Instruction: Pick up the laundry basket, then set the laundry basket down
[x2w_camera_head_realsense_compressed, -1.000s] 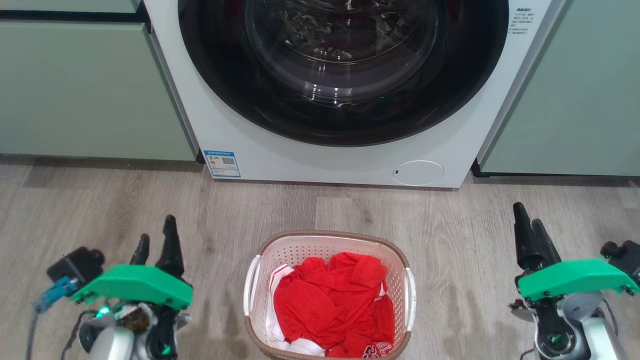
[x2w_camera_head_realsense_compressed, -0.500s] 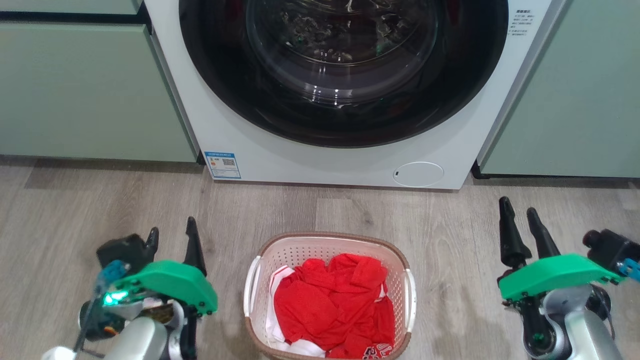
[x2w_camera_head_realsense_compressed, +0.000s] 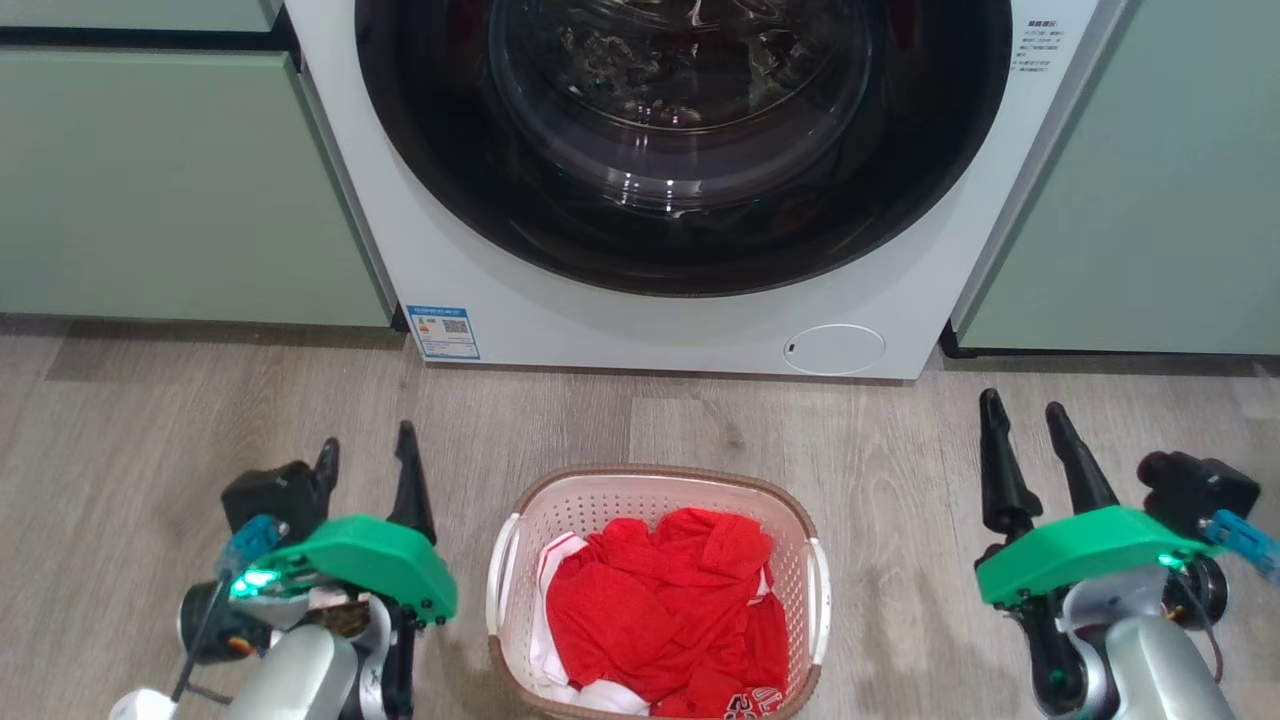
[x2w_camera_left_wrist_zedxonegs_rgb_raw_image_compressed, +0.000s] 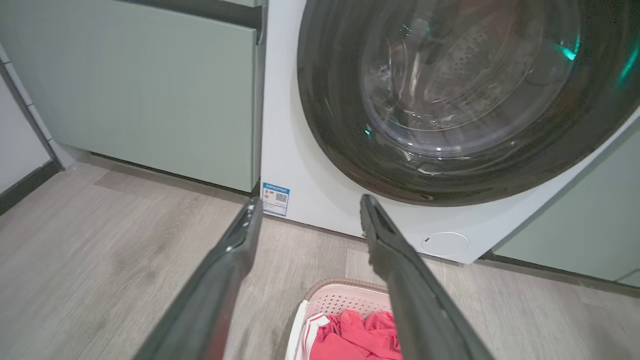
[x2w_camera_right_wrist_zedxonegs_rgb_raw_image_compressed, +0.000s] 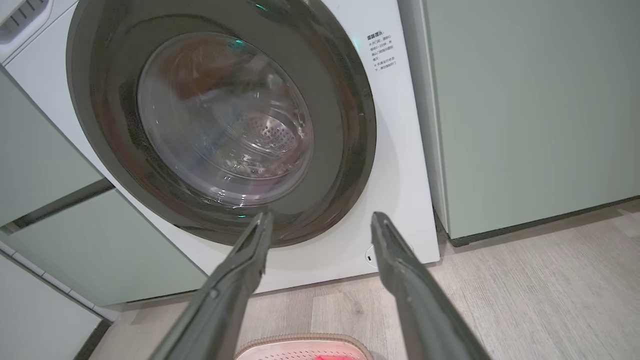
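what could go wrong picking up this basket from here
1. The left gripper stands nearer the laundry basket than the right gripper; uneven contact might tip it and spill the heaped red clothes.
2. The white side handles hug the walls, so the open jaws may slip off.
3. The washing machine stands close behind; a forward swing could hit it.

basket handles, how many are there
2, both white: the left handle on the basket's left wall, the right handle on its right wall. The basket's near edge is cut off in the head view, so more could be hidden.
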